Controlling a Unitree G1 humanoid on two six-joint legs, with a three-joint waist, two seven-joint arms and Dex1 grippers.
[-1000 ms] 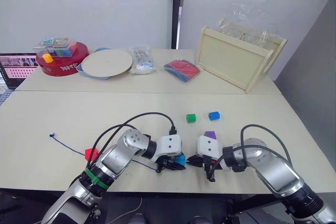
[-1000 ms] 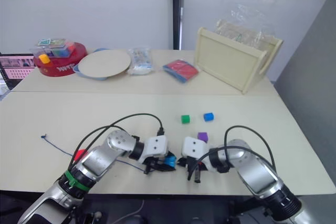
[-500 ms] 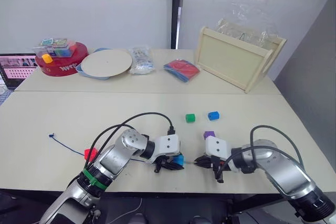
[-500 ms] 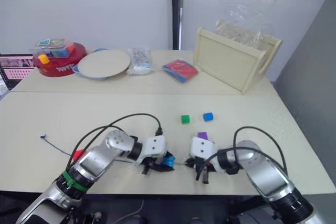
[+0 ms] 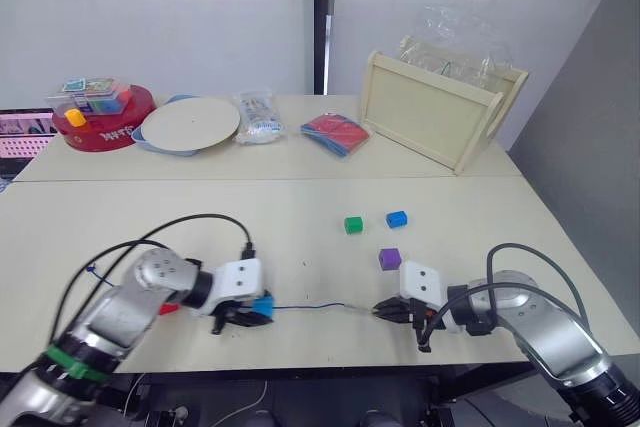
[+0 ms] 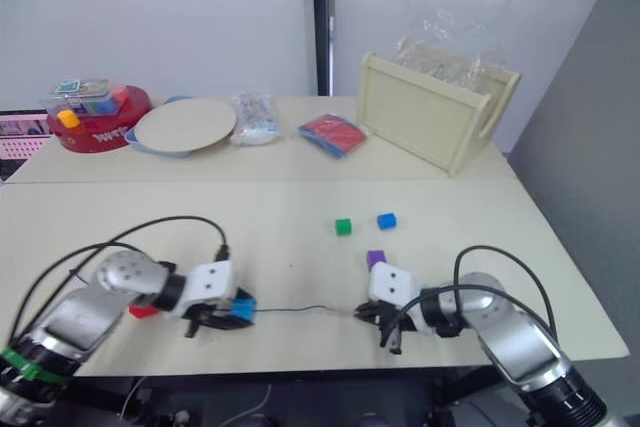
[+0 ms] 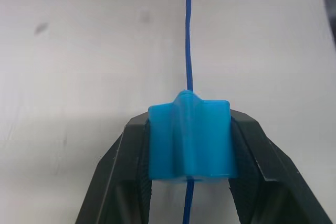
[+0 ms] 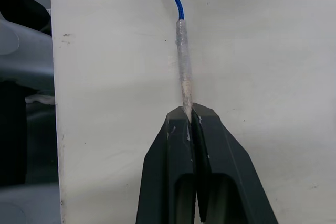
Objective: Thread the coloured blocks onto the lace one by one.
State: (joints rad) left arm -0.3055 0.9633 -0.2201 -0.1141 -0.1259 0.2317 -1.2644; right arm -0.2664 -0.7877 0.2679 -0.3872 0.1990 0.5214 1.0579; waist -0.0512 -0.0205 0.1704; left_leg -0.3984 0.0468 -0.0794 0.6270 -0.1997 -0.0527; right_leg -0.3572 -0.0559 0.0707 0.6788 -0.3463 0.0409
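My left gripper [image 5: 248,315] is shut on the cyan block [image 5: 262,306], and the lace [image 5: 320,306] passes through that block [image 7: 189,140]. From there the dark-blue lace [image 7: 189,35] runs right along the table to my right gripper [image 5: 384,311]. That gripper [image 8: 188,115] is shut on the lace's stiff pale tip [image 8: 183,77]. A red block [image 5: 168,307] sits partly hidden behind my left arm. The green block [image 5: 352,225], blue block [image 5: 397,219] and purple block [image 5: 390,259] lie loose beyond the right gripper.
Both grippers work close to the table's front edge [image 5: 320,362]. At the back stand a red round tub [image 5: 100,127] with toys, a pale plate [image 5: 190,125], a clear packet [image 5: 255,115], a red-and-blue packet [image 5: 334,134] and a wooden crate [image 5: 430,122].
My left gripper has moved left with the cyan block while the right gripper drew the tip right. The lace now stretches between them. The camera has also shifted.
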